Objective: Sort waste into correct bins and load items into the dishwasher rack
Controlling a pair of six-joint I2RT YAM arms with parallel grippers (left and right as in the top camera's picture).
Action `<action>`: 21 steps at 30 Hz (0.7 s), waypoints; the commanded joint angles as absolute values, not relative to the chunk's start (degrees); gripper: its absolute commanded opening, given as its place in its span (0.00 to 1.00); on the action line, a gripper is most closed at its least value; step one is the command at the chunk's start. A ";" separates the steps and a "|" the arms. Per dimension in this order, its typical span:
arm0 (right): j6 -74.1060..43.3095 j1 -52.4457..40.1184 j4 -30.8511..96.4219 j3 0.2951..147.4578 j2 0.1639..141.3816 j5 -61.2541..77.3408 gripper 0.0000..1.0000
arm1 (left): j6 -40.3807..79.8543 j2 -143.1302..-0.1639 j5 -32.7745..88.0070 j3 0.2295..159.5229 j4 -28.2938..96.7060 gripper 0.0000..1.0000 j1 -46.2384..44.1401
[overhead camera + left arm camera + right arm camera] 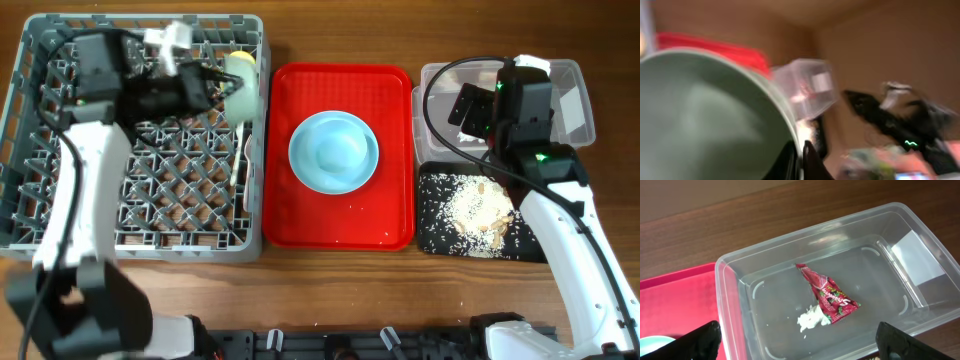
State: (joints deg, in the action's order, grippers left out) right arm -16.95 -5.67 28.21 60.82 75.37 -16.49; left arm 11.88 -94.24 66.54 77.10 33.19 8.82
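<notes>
The grey dishwasher rack (60,215) fills the left of the overhead view. My left gripper (222,88) is over its far right corner, shut on the rim of a pale mint bowl (243,97). The blurred left wrist view shows the bowl (705,120) pinched between the fingers (800,161). A small yellow cup (239,60) sits just behind it. The pale blue plate (333,151) lies on the red tray (390,215). My right gripper (468,108) hangs open over the clear tub (575,110). The tub (735,310) holds the red-and-white wrapper (829,297) and the white tissue (811,320), with the fingers (800,342) spread wide above them. Rice-like scraps (478,212) lie in the black tray (432,235).
A white cutlery piece (240,160) lies in the rack near its right edge. Bare wooden table (300,300) runs along the front. The red tray (715,50), the clear tub (807,90) and my right arm (900,122) show blurred in the left wrist view.
</notes>
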 commanded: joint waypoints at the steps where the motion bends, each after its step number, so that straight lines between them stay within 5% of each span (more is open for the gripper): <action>1: -16.53 -5.39 28.14 61.54 75.96 -15.97 1.00 | 19.97 -104.47 90.41 77.17 22.55 0.06 10.79; 7: -16.53 -5.39 28.16 61.54 75.96 -15.97 1.00 | 27.70 -116.31 90.39 77.17 17.34 0.04 11.35; 21: -16.51 -5.39 28.14 61.54 75.96 -15.97 1.00 | 27.14 -116.79 89.97 77.06 20.23 0.04 13.65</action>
State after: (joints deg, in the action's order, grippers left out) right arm -16.95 -5.67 28.27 60.82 75.42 -16.49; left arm 26.52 -114.85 89.38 77.45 18.22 13.30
